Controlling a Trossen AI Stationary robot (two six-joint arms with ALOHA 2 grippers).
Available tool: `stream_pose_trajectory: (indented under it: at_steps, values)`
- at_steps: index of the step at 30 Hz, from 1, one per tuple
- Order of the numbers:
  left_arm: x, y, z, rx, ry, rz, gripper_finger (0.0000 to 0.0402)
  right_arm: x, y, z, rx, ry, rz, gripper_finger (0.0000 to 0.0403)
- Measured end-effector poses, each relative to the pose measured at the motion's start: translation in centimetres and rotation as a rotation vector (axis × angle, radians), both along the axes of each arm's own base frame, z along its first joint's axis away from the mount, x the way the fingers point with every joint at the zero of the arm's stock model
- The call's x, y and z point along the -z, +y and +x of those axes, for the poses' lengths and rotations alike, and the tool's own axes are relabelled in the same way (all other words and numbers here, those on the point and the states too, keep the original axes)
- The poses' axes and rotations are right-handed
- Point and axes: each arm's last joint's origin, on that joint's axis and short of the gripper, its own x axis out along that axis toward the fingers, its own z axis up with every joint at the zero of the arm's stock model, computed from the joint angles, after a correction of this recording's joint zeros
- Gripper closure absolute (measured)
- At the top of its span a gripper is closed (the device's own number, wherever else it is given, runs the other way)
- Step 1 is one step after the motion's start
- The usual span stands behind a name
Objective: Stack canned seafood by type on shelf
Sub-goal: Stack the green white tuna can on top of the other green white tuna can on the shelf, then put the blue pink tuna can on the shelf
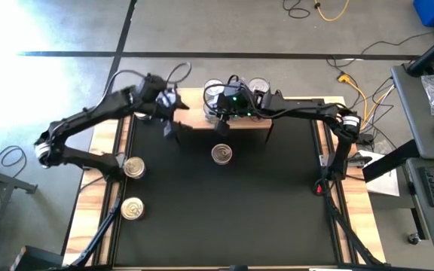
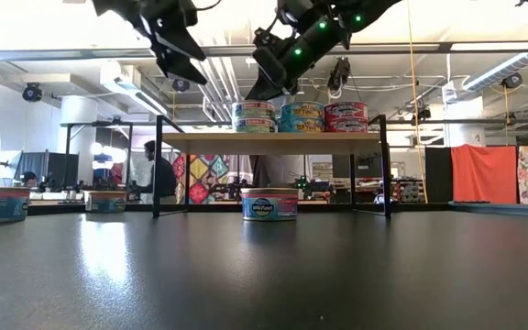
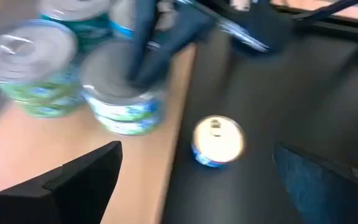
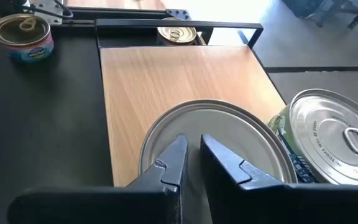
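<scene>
Two tins [image 3: 61,68] blurred beyond labels.

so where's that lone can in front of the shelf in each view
high: lone can at table centre, just before the shelf.
low: centre, under the shelf, blue label.
left wrist: on the black top beside the shelf edge.
right wrist: can't say which can it is.
shared landmark: the shelf.
</scene>
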Motion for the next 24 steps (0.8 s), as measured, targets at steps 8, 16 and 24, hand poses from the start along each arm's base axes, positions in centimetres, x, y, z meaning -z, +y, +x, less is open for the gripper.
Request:
stream_pose_trajectory:
  at_steps: [8, 16, 24]
  values:
    - [1.9, -6.5, 0.0, 0.19, -0.194, -0.005, 0.0002, -1.3, 0.1, -0.5, 0.002, -0.042, -0.013, 0.0365]
    - [7.2, -12.1, 0.2, 0.199, -0.106, -0.104, 0.0002, -6.1, 2.9, -1.7, -0.05, -0.187, -0.067, 0.0365]
    - [11.5, -18.5, -0.8, 0.164, 0.034, -0.23, 0.0002, -8.7, 10.6, -1.5, -0.226, -0.275, -0.024, 0.0364]
